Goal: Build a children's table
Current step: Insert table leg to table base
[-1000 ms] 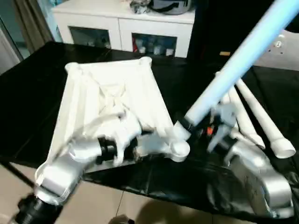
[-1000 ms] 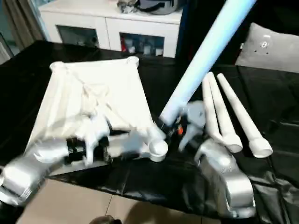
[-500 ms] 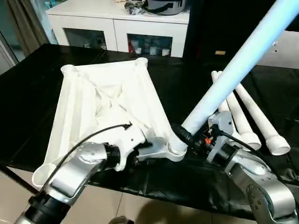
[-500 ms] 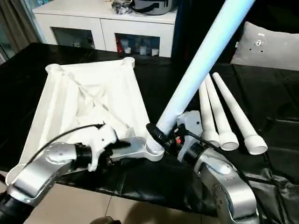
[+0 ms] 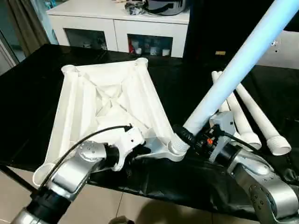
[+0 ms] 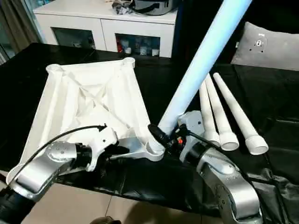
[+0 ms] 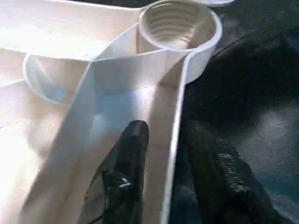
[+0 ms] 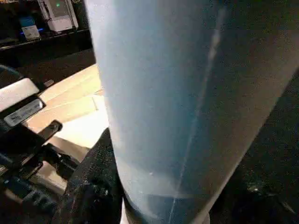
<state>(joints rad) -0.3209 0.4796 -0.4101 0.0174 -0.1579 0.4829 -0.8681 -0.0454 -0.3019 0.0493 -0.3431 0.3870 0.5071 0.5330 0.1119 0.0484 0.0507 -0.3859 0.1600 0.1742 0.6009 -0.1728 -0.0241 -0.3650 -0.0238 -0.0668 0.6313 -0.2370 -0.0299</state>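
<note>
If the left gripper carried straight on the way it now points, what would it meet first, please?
Probably the round threaded corner socket of the white plastic tabletop, straight ahead of the left gripper, whose fingers straddle the tabletop's edge wall.

A black cloth [image 5: 28, 88] covers the work surface. Behind it stands a white cabinet [image 5: 119, 29] with glass-fronted compartments, some clutter lying on top. A grey cushion [image 6: 275, 46] sits at the far right.

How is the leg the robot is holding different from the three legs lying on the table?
The held leg stands tilted, its lower end at the tabletop's near corner socket; the three spare legs lie flat, side by side. The right gripper grips the held leg; nothing touches the spare legs. All are long white tubes.
</note>
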